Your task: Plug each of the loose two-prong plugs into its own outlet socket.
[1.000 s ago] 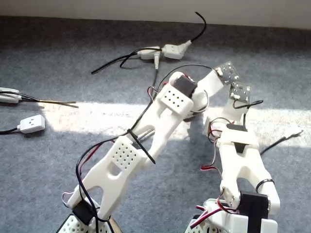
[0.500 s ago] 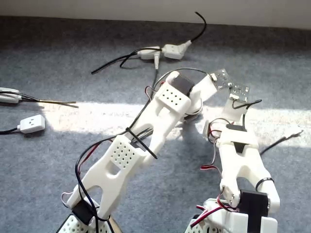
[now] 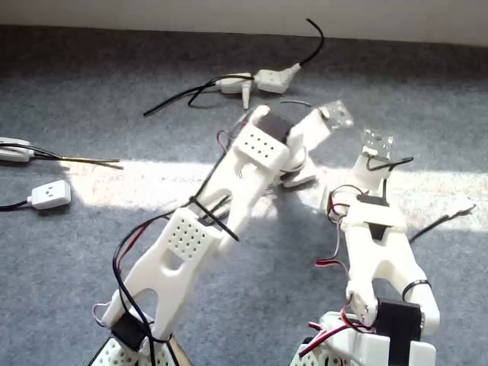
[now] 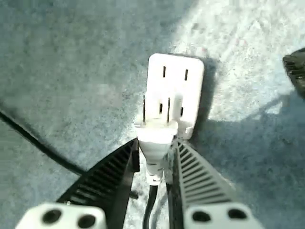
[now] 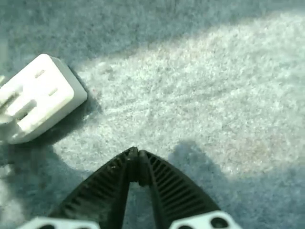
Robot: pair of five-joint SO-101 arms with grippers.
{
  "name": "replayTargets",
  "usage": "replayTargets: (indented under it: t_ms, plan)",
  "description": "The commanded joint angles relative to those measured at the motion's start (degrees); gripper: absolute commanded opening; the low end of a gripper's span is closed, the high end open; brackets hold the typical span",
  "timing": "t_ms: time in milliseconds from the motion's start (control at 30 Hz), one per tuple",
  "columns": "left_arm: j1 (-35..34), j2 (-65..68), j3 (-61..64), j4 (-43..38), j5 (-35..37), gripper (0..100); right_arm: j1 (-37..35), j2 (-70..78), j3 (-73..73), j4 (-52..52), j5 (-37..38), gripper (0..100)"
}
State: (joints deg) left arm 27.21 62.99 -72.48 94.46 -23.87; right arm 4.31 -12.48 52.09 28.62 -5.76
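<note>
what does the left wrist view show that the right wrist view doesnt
Left wrist view: the left gripper shut on a white two-prong plug, prongs aimed at the outlet block, and a black cord lying on the carpet. Right wrist view: the right gripper shut on nothing, above a sunlit patch of carpet. Both: the white outlet block, slots facing up, resting on the grey carpet.

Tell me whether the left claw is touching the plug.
Touching. In the left wrist view the left claw clamps the plug from both sides, with no gap.
</note>
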Motion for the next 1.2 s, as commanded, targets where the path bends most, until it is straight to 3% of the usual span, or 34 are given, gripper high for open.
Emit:
replayTargets:
  t_ms: [0, 267, 500, 700, 900, 1167]
  plan:
    - [-11.5, -1.3, -3.7, -1.0, 7.2, 1, 0.3, -0.4, -4.0, -1.9, -0.4, 0.7]
    - [-25.6, -1.0, -21.0, 7.6, 10.8, 1, -1.9, 8.2, -15.8, -1.9, -0.6, 0.7]
    - [-35.1, -0.8, -19.0, 7.6, 14.8, 1, -3.6, 28.5, -37.3, 1.7, -0.4, 0.7]
    - [-37.1, -0.7, -15.0, 7.6, 14.6, 1, -7.8, 42.2, -53.7, 5.8, -0.3, 0.7]
    - [-37.4, -0.7, -14.0, 7.6, 14.5, 1, -8.4, 50.5, -67.6, 19.7, -0.3, 0.7]
    - [-37.5, -0.7, -13.9, 5.7, 14.5, 1, -10.9, 50.2, -72.1, 30.1, -0.4, 0.7]
